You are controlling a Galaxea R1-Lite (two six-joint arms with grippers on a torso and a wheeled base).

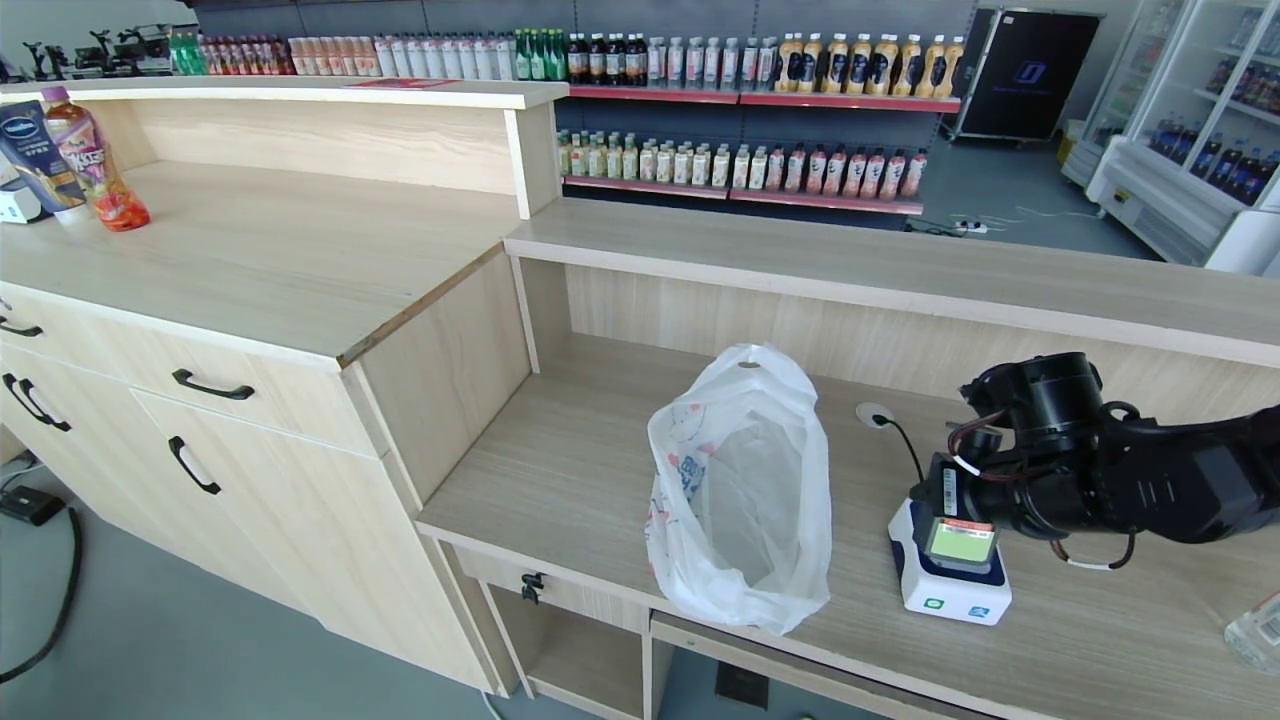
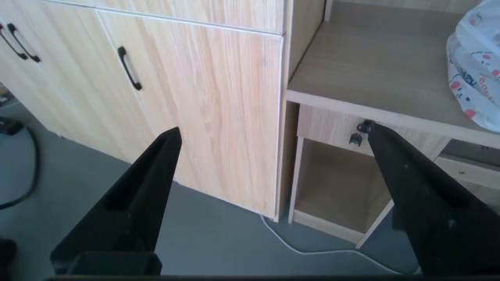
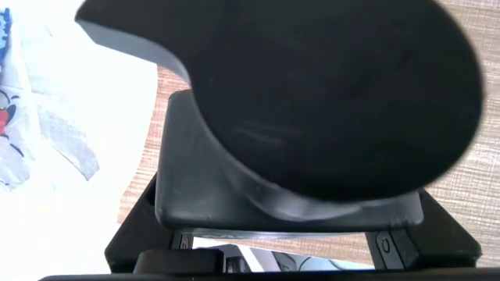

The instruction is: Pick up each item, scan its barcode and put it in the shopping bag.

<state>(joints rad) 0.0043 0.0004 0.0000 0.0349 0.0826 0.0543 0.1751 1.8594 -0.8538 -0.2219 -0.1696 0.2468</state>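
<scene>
Left gripper (image 2: 273, 133) raised, facing cupboard front (image 2: 211, 117), fingers (image 2: 141, 195) spread wide, holding nothing. Right gripper (image 1: 950, 497) hovers just over scanner (image 1: 950, 590) on lower surface (image 1: 560, 470); its grip: closed on a dark object. Shopping bag (image 1: 740, 490) at its 9 o'clock, standing, mouth up. Clear item (image 1: 1255, 630) at 4 o'clock, cut by edge; right arm nearer. Far, 10 o'clock: bottle (image 1: 95, 160) upright, long axis vertical, cap up, beside blue pouch (image 1: 30, 150); left arm's side.
</scene>
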